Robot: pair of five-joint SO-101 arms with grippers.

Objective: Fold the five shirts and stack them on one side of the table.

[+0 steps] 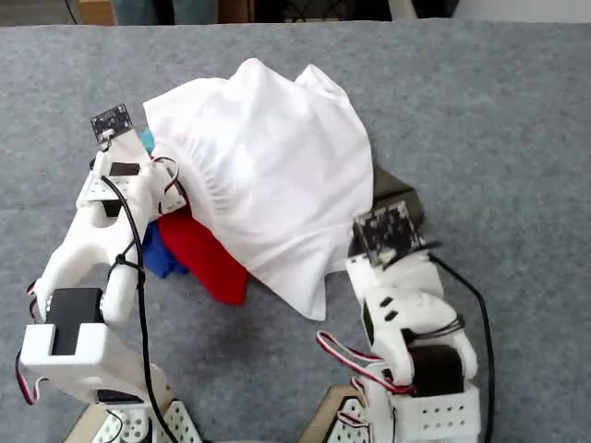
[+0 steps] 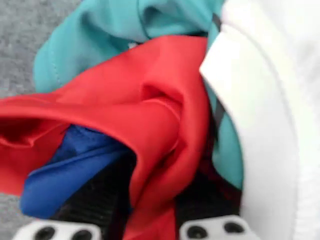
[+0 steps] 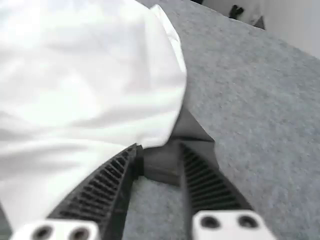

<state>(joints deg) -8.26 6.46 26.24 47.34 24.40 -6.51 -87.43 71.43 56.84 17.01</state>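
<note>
A white shirt [image 1: 268, 166] lies spread over a heap of shirts in the middle of the table. From under its left side stick out a red shirt [image 1: 205, 257], a blue shirt [image 1: 162, 260] and a bit of teal shirt [image 1: 147, 140]. A dark grey shirt [image 1: 399, 196] peeks out at its right edge. My left gripper [image 1: 164, 186] is pushed into the heap's left side; close up, the red shirt [image 2: 150, 115] runs down over it, with the blue shirt [image 2: 65, 170] and the teal shirt [image 2: 115, 30] beside it. My right gripper [image 3: 159, 150] stands open, a corner of the dark grey shirt [image 3: 160, 167] beyond its fingers, at the white shirt's [image 3: 85, 85] hem.
The grey table cloth [image 1: 499, 120] lies bare to the right, at the back and at the far left of the heap. Both arm bases stand at the near edge [image 1: 277, 425].
</note>
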